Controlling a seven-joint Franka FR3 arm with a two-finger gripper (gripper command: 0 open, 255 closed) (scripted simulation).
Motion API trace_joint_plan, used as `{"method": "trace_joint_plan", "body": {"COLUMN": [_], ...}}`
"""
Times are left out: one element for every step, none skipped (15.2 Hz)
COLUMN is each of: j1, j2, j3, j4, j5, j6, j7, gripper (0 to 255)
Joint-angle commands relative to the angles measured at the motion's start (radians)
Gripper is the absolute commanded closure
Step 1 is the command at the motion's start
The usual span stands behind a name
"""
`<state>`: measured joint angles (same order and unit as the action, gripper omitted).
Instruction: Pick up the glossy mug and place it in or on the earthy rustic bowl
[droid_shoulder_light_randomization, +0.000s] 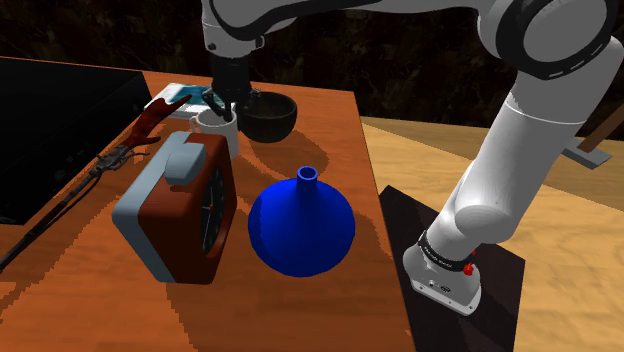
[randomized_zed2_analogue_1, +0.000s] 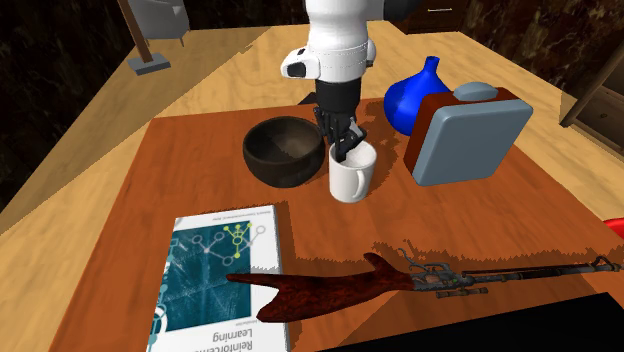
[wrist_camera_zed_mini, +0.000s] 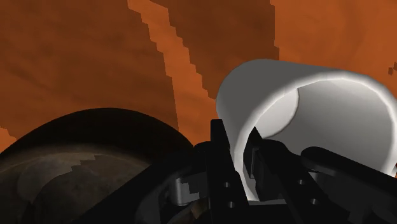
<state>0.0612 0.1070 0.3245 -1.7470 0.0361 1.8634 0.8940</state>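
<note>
A glossy white mug (randomized_zed2_analogue_1: 350, 180) stands upright on the reddish wooden table (randomized_zed2_analogue_1: 200, 170), right beside a dark brown rustic bowl (randomized_zed2_analogue_1: 283, 150). My black gripper (randomized_zed2_analogue_1: 345, 148) comes straight down onto the mug and is shut on its rim wall, on the side nearest the bowl. In the shoulder view the gripper (droid_shoulder_light_randomization: 228, 100) sits over the mug (droid_shoulder_light_randomization: 220, 130), with the bowl (droid_shoulder_light_randomization: 270, 115) just to the right. Through the wrist view the fingers (wrist_camera_zed_mini: 222, 153) clasp the mug's wall (wrist_camera_zed_mini: 305, 108); the bowl (wrist_camera_zed_mini: 76, 165) lies close alongside.
A blue round-bodied vase (droid_shoulder_light_randomization: 300, 225) and a red and grey-blue case (droid_shoulder_light_randomization: 175, 210) stand near the mug. A teal book (randomized_zed2_analogue_1: 225, 280) and a long dark red rifle-like object (randomized_zed2_analogue_1: 400, 275) lie on the table. The table edge runs beside my stand (droid_shoulder_light_randomization: 445, 280).
</note>
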Motion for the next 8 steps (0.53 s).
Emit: {"method": "trace_joint_plan", "body": {"j1": [0.000,0.000,0.000,0.000,0.000,0.000,0.001,0.001], "j2": [-0.003,-0.004,-0.004,-0.004,-0.004,-0.004,-0.003,-0.002], "j3": [0.000,0.000,0.000,0.000,0.001,0.001,0.001,0.001], "j4": [0.025,0.038,0.051,0.064,0.078,0.092,0.106,0.121], "j5": [0.001,0.001,0.001,0.001,0.001,0.000,0.000,0.000], "j6": [-0.029,-0.042,-0.055,-0.069,-0.082,-0.096,-0.109,-0.123], "j7": [0.001,0.002,0.002,0.003,0.004,0.005,0.006,0.007], "gripper": [255,255,255,255,255,255,255,255]}}
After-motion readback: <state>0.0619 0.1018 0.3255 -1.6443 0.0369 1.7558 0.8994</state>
